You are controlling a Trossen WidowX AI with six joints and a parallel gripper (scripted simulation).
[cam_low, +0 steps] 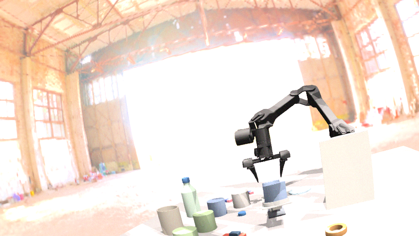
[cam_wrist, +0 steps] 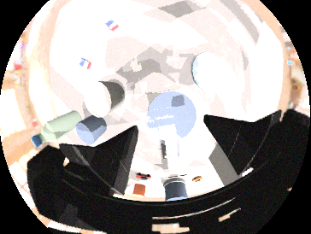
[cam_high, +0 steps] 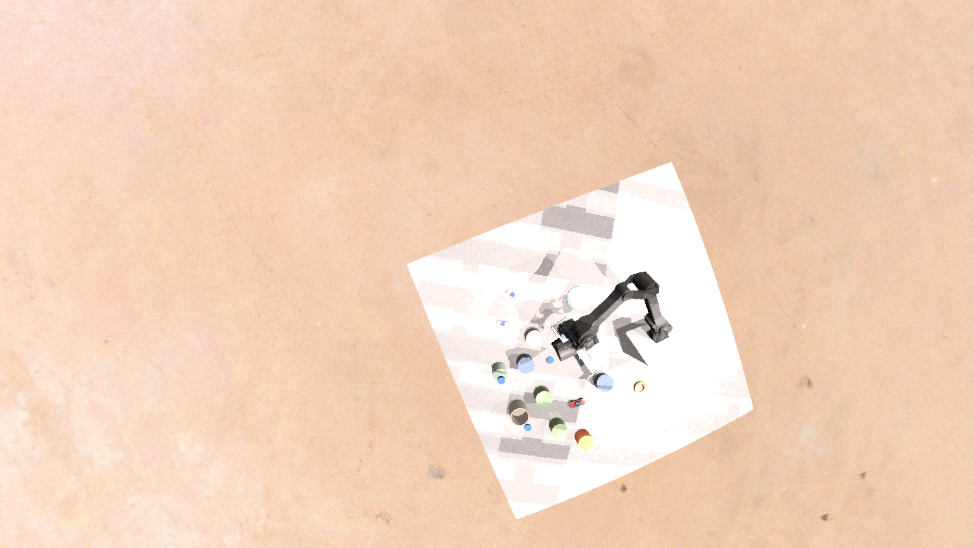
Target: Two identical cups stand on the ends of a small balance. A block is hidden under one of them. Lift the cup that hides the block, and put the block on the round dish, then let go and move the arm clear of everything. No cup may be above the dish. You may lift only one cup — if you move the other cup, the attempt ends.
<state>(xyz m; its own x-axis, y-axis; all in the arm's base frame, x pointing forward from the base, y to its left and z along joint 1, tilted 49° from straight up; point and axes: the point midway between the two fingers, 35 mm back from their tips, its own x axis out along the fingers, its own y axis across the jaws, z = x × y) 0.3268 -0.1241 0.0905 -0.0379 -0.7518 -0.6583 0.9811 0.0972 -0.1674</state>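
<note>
From here I see the jaws (cam_high: 574, 338) (cam_low: 269, 179) wide apart with nothing between them, over the far cup (cam_wrist: 173, 114); both cups stand on the balance (cam_low: 275, 203), near the dish (cam_high: 576, 297) (cam_low: 299, 191) (cam_wrist: 207, 71).

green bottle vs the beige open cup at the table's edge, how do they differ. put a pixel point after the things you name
The green bottle (cam_low: 190, 201) stands taller than the beige cup (cam_low: 170, 221). The bottle narrows to a neck, while the cup has a wide mouth. The bottle carries a blue cap; the cup is open on top. Both stand upright on the table.
</note>
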